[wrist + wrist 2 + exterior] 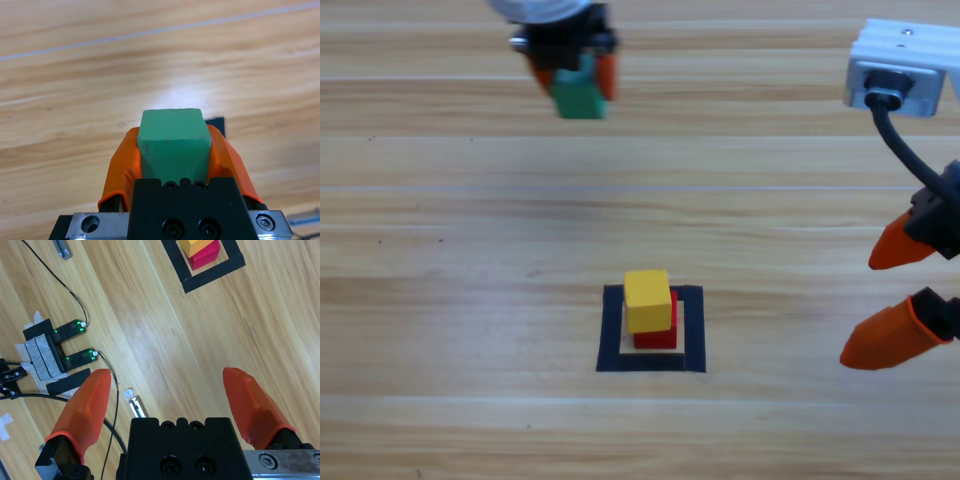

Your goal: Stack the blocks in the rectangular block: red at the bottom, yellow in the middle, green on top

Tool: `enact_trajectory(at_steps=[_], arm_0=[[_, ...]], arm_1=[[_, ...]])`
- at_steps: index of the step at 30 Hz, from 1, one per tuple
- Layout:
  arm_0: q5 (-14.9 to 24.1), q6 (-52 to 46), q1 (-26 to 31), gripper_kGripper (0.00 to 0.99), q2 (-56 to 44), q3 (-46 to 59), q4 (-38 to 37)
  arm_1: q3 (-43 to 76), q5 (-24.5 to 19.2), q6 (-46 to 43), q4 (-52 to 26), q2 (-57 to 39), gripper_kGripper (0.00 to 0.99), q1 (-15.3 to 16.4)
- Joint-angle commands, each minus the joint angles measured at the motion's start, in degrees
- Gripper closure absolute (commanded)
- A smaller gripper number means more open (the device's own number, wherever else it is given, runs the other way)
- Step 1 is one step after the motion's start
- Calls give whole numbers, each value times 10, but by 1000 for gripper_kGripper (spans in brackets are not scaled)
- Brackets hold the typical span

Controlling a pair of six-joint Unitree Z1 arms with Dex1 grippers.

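High view first: the left gripper (578,72) hangs near the top edge of the wooden worktop (440,300), its orange fingers closed on the green cube (579,97), which is lifted clear of the surface. Well below it, the yellow cube (648,299) sits on the red cube (660,328) inside the black tape rectangle (610,330); the yellow one is shifted a little toward the left of the red one. The right gripper (900,295) waits at the right edge, its fingers spread wide with nothing between them. Left wrist view: the green cube (173,145) fills the space between the two fingers (122,165), pinched on both sides, and a corner of the tape rectangle (217,124) peeks out just behind it. Right wrist view: the right gripper (172,390) shows its fingers far apart and empty above bare wood, with the two stacked cubes, yellow (192,246) over red (206,256), at the top edge inside the tape rectangle (210,274), and small electronic boards with green lights (70,342) and thin black wires (65,287) taped down off to the left.
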Motion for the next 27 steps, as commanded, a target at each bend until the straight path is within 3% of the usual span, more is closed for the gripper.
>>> enact_trajectory(at_steps=[1,9,21,27], arm_0=[[7,-41,-96,990,41,15,13],[10,-122,-147,990,42,16,41],[7,-235,-153,990,42,79,44],[10,-256,-153,990,54,68,43]], arm_1=[[26,-2,2,-16,-37,0,-10],[45,-3,0,-32,-57,0,-10],[72,8,-14,-52,-64,0,-10],[71,51,-26,-53,-62,0,-11]])
